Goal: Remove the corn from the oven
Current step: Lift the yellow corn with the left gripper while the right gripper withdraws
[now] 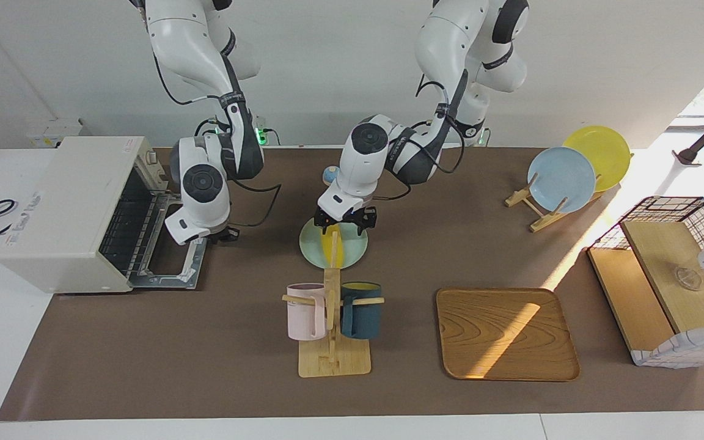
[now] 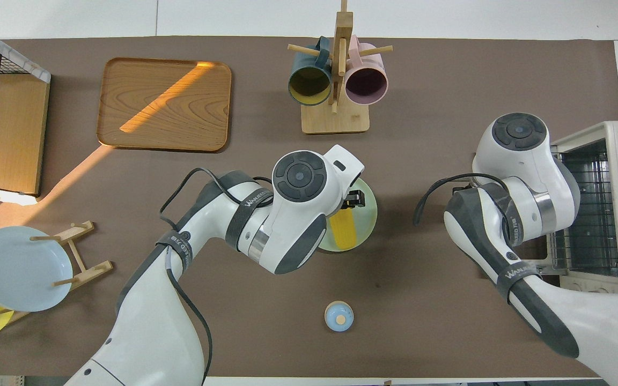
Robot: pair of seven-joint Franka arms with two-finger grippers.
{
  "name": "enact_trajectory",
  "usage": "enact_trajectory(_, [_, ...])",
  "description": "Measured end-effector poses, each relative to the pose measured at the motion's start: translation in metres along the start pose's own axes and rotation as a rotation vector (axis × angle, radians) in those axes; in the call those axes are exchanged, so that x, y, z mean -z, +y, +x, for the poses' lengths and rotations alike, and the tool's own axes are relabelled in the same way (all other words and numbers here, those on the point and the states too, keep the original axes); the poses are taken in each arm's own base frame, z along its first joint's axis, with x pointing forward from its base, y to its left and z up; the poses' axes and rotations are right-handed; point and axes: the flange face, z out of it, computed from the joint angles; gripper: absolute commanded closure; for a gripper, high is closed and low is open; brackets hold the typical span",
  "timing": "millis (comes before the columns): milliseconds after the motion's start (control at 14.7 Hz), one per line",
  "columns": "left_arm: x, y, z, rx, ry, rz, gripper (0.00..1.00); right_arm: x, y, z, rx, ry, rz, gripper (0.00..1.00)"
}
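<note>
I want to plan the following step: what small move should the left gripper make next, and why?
Probably lower the left gripper onto the corn and close. It hangs open over the corn, which lies on the pale green plate, outside the oven. The right gripper is shut by the oven's open door.
</note>
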Motion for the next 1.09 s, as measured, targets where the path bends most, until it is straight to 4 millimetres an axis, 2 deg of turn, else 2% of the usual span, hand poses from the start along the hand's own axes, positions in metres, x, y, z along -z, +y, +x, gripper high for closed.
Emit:
enact_trajectory(408, [-0.032, 0.006, -0.003, 0.041, 0.027, -0.017, 0.01, -0.009, 0.008, -0.001, 0.021, 0.009, 0.009, 1.0])
enact_trajectory(476, [-0.035, 0.007, -0.006, 0.044, 0.029, -0.018, 0.18, -0.009, 0.008, -0.001, 0.042, 0.011, 0.003, 1.0])
enact_trajectory(612, [-0.038, 0.008, -0.008, 0.052, 0.029, -0.018, 0.8, -0.009, 0.004, -0.002, 0.076, 0.019, -0.02, 1.0])
enact_trajectory(680, [-0.037, 0.008, -0.008, 0.054, 0.029, -0.018, 1.0, -0.007, 0.003, -0.003, 0.092, 0.02, -0.029, 1.0])
enact_trajectory(884, [-0.024, 0.008, 0.001, 0.062, 0.025, -0.012, 1.0, 0.011, 0.007, -0.005, 0.152, 0.004, -0.042, 1.0])
enact_trajectory(1020, [0.003, 0.005, 0.016, 0.079, 0.016, -0.004, 1.0, 0.034, 0.017, -0.01, 0.191, 0.003, -0.042, 1.0])
enact_trajectory(1088, [0.024, -0.002, 0.026, 0.096, 0.019, -0.006, 1.0, 0.046, 0.025, -0.013, 0.209, 0.007, -0.038, 1.0])
